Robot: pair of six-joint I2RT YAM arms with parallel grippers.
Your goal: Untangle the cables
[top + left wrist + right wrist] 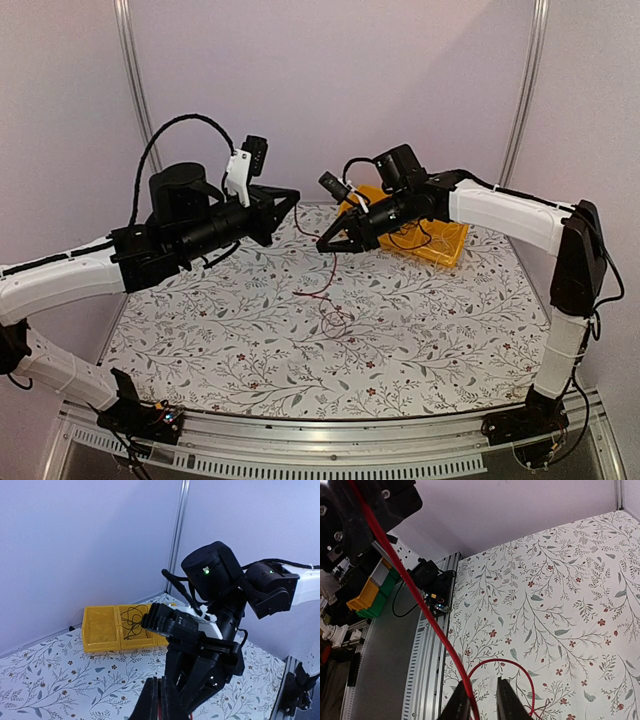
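The left pincer (295, 197) is closed on the red cable (425, 607), which sags in a curve down to the right pincer (323, 244). The right pincer's jaws stand narrowly apart, and the cable passes through the gap against one finger. From there the cable hangs down to a loop (335, 322) lying near the centre of the bench (450, 340).

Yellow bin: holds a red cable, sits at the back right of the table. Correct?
Not quite. The cable in the yellow bin is a black cable, not a red one; the left wrist view shows it looped in one compartment. The red cable is outside the bin, its loop lying on the table. The bin does sit at the back right.
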